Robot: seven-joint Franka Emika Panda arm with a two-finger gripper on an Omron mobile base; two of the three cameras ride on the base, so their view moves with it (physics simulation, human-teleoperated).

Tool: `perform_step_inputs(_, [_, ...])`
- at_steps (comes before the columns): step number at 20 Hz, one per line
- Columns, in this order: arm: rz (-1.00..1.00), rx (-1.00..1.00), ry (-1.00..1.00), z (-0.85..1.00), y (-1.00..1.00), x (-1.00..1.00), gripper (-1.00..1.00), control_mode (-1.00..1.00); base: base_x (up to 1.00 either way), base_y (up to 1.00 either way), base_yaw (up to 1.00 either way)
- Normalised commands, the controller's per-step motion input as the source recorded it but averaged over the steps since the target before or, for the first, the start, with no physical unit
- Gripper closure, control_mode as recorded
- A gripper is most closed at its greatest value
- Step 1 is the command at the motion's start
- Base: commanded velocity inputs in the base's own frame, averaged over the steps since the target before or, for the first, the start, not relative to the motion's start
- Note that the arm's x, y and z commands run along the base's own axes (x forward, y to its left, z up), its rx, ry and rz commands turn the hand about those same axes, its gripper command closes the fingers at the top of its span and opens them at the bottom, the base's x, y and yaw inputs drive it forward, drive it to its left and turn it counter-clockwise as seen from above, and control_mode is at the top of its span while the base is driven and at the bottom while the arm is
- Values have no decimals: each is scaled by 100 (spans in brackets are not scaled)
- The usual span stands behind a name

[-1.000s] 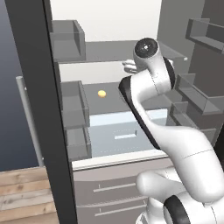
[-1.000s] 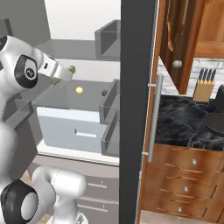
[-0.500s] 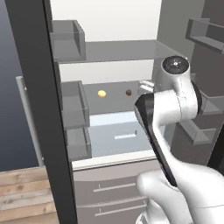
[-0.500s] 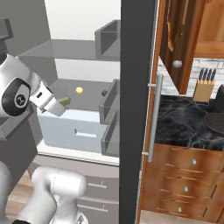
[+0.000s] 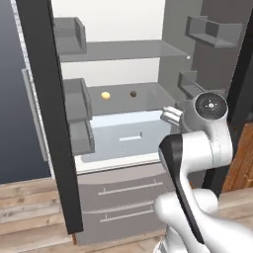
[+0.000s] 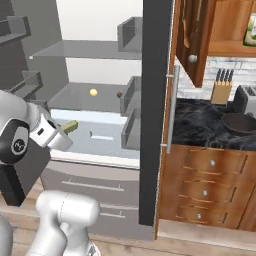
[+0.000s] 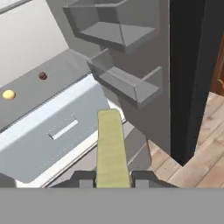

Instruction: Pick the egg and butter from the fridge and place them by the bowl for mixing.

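Two small balls lie on the grey shelf inside the open fridge (image 5: pixel 123 29): the yellow egg (image 5: pixel 105 95) and, just to its right, a dark brown ball (image 5: pixel 133 93). Below them sits the pale blue drawer (image 5: pixel 126 136). The gripper (image 7: pixel 113 178) hangs outside the fridge front, jaws narrow and clamped on the butter (image 7: pixel 112 148), near the right door bins (image 7: pixel 127 83). Across the dark door (image 6: pixel 155 115), the bowl (image 6: pixel 241 123) rests on the black counter (image 6: pixel 205 131), beside a knife block (image 6: pixel 221 90) and toaster (image 6: pixel 246 99).
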Motion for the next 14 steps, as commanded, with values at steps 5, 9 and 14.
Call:
perform_step_inputs(5, [0,0,0,0,0,0,100,100,-96,-79,-25])
perform_step_inputs(9, [0,0,0,0,0,0,100,100,-24,-100,-24])
perform_step_inputs(14, [0,0,0,0,0,0,100,100,25,-100,-16])
